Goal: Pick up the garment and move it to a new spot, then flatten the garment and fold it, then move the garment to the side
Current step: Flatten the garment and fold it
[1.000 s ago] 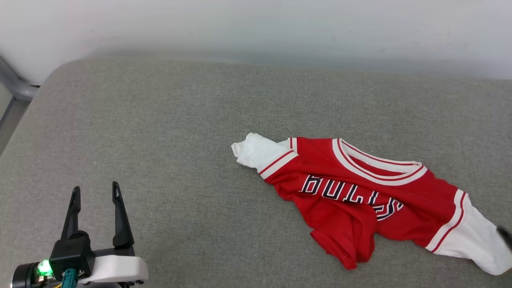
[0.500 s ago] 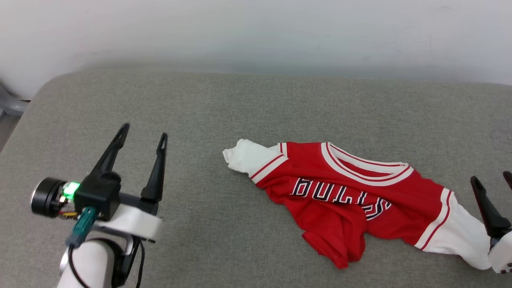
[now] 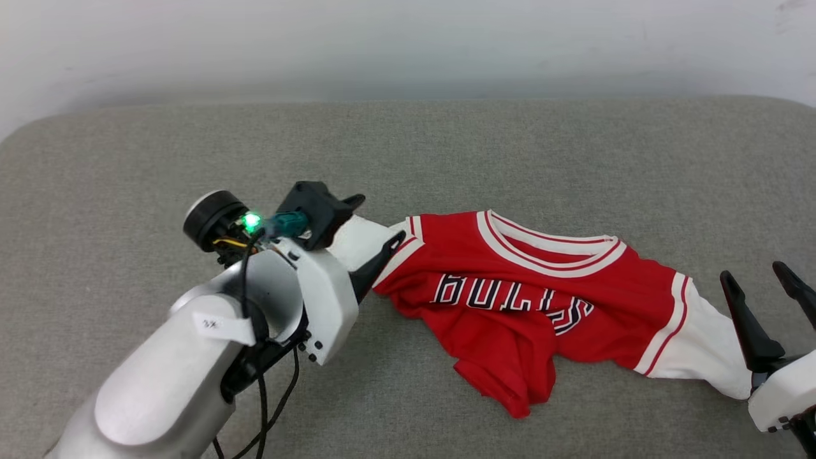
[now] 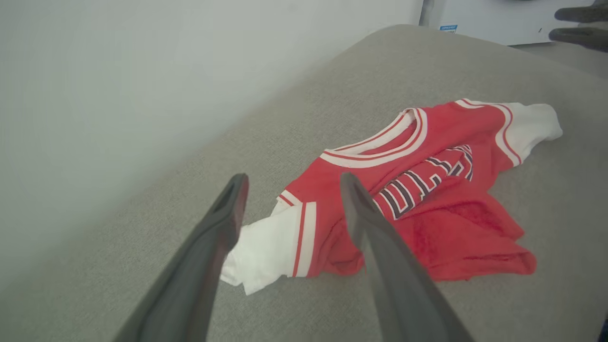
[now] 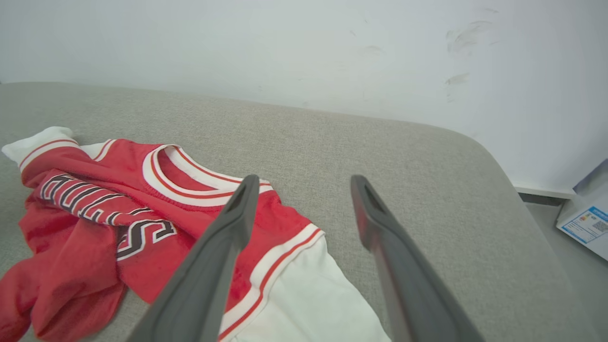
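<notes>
Nearest the head camera, the pale left forearm (image 3: 166, 382) rises from the lower left with a green light (image 3: 252, 221) glowing at its wrist. From it the left gripper (image 3: 377, 218) reaches out over the grey upholstered cushion (image 3: 127, 159), its two dark fingers spread apart and holding nothing. In the left wrist view one white sleeve (image 4: 266, 247) lies between and beyond those fingertips; neither tip touches the cloth. At the lower right the right gripper (image 3: 753, 271) points up the view, its fingers likewise parted and empty. It is just beside the other white sleeve (image 3: 701, 350), whose cuff end runs close to the gripper's base. Between the two grippers the garment (image 3: 510, 331), a red jersey-style T-shirt, lies rumpled on the cushion with its chest upward and its lower body bunched and folded over toward the near edge. The black, white-outlined lettering (image 3: 510, 299) runs across the chest, creased so that the last letters buckle. Farther back, the white-and-red striped neck trim (image 3: 542, 245) opens toward the rear of the cushion. Beyond the garment the cushion runs on to its rounded back edge, and behind that stands a plain pale wall (image 3: 408, 44)
</notes>
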You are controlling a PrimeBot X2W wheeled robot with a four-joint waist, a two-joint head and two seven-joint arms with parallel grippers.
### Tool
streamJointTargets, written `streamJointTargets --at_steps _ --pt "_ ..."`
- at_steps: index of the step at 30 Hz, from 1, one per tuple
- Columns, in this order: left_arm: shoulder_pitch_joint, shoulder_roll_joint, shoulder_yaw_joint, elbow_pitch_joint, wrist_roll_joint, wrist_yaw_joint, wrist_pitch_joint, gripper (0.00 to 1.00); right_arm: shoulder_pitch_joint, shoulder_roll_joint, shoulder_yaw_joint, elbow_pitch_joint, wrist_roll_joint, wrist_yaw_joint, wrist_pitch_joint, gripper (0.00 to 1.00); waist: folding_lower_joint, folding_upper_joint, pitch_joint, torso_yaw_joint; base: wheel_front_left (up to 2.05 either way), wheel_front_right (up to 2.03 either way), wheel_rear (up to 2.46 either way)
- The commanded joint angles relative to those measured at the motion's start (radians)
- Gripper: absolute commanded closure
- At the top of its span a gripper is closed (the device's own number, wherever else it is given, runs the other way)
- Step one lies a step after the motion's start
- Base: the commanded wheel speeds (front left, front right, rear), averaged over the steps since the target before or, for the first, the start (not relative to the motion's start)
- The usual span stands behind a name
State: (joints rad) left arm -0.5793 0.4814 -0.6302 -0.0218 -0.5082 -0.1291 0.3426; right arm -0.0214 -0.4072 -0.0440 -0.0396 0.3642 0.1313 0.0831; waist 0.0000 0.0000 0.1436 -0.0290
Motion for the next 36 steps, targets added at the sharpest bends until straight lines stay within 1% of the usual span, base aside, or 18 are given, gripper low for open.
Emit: streamJointTargets --at_steps 1,4,7,8,13,17,25,26,27,28,32,36 --pt "-0.033 0.017 -0.048 0.015 -0.030 0.000 0.038 0.00 -0.016 0.007 0.003 -0.005 -0.008 -0.001 -0.001 0.00 0.0000 0.0000 0.020 -0.021 0.00 0.00 0.00" --pt "-0.104 0.049 -0.151 0.056 -0.093 0.000 0.121 0.00 -0.034 0.013 0.011 -0.007 -0.008 -0.001 -0.004 0.00 0.0000 0.0000 0.043 -0.046 0.00 0.00 0.00" --pt "-0.166 0.070 -0.243 0.106 -0.136 0.000 0.174 0.00 -0.053 0.019 0.011 -0.001 -0.006 -0.001 -0.011 0.00 0.0000 0.0000 0.068 -0.067 0.00 0.00 0.00" --pt "-0.166 0.070 -0.243 0.106 -0.136 0.000 0.174 0.00 -0.053 0.019 0.011 -0.001 -0.006 -0.001 -0.011 0.00 0.0000 0.0000 0.068 -0.067 0.00 0.00 0.00" --pt "-0.247 0.088 -0.363 0.202 -0.188 0.000 0.210 0.00 -0.087 0.024 0.022 0.011 -0.001 -0.001 -0.025 0.00 0.0000 0.0000 0.118 -0.101 0.00 0.00 0.00" --pt "-0.286 0.087 -0.445 0.270 -0.230 0.000 0.217 0.00 -0.111 0.027 0.028 0.024 0.001 -0.001 -0.038 0.00 0.0000 0.0000 0.153 -0.120 0.00 0.00 0.00" --pt "-0.302 0.079 -0.607 0.381 -0.322 0.000 0.255 0.00 -0.146 0.027 0.041 0.048 -0.002 -0.001 -0.058 0.00 0.0000 0.0000 0.186 -0.137 0.00 0.00 0.00" --pt "-0.297 0.083 -0.646 0.393 -0.358 -0.001 0.288 0.34 -0.154 0.025 0.041 0.052 -0.006 -0.001 -0.060 0.00 0.0000 0.0000 0.187 -0.137 0.00 0.00 0.00" --pt "-0.297 0.086 -0.653 0.397 -0.364 -0.001 0.290 0.96 -0.156 0.026 0.042 0.054 -0.008 -0.001 -0.059 0.00 0.0000 0.0000 0.187 -0.136 0.00 0.00 0.00" --pt "-0.299 0.088 -0.658 0.400 -0.367 -0.001 0.292 1.00 -0.158 0.026 0.045 0.054 -0.010 -0.001 -0.060 0.00 0.0000 0.0000 0.187 -0.135 0.00 0.00 0.00" --pt "-0.305 0.074 -0.669 0.410 -0.386 -0.005 0.259 1.00 -0.163 0.029 0.056 0.056 -0.013 -0.001 -0.063 0.00 0.0000 0.0000 0.184 -0.128 0.00 0.00 0.00" --pt "-0.343 0.058 -0.662 0.406 -0.380 -0.005 0.189 1.00 -0.149 0.023 0.052 0.059 -0.014 -0.001 -0.061 0.00 0.0000 0.0000 0.157 -0.108 0.00 0.00 0.00"
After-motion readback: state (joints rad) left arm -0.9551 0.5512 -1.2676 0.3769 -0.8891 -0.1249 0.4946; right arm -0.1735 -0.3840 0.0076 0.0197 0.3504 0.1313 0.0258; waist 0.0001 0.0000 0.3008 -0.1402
